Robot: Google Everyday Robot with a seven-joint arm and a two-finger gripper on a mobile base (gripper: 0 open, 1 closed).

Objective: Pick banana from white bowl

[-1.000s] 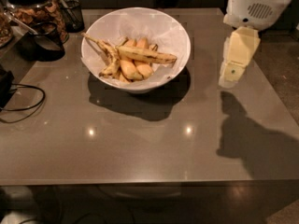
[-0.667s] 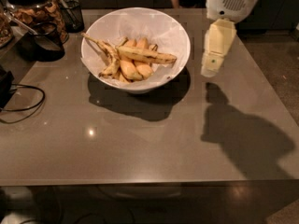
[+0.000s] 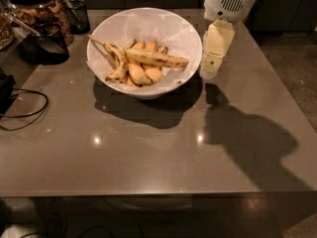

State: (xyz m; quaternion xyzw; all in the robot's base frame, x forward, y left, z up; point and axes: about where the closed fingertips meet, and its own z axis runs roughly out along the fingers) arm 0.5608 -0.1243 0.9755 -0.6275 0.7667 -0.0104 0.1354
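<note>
A large white bowl point(image 3: 148, 24) sits toward the back of a grey-brown surface point(image 3: 148, 157), a little left of centre. Inside it, the banana point(image 3: 156, 58) lies on top of the pile, nearly level. It is long, slender and pale yellow with dark streaks, and its tip points toward the bowl's right wall. Beneath and in front of it are shorter, plumper orange-yellow bananas point(image 3: 141, 74). To its left lies a thin spotted banana point(image 3: 113, 56) whose long stem reaches toward the left rim.

The robot's claw point(image 3: 208, 71) hangs just outside the bowl's right rim, pointing downward from a white arm housing point(image 3: 230, 1) above it. Its tip is well above the surface, and it is apart from the banana, with the bowl's wall between them. I cannot tell whether the claw is open or closed.

The arm's dark shadow point(image 3: 247, 138) falls across the right half of the surface. At the far left corner stand a glass jar point(image 3: 42, 11) with a dark lid and a dark container point(image 3: 49, 46). A black cable point(image 3: 29, 110) loops along the left edge.
</note>
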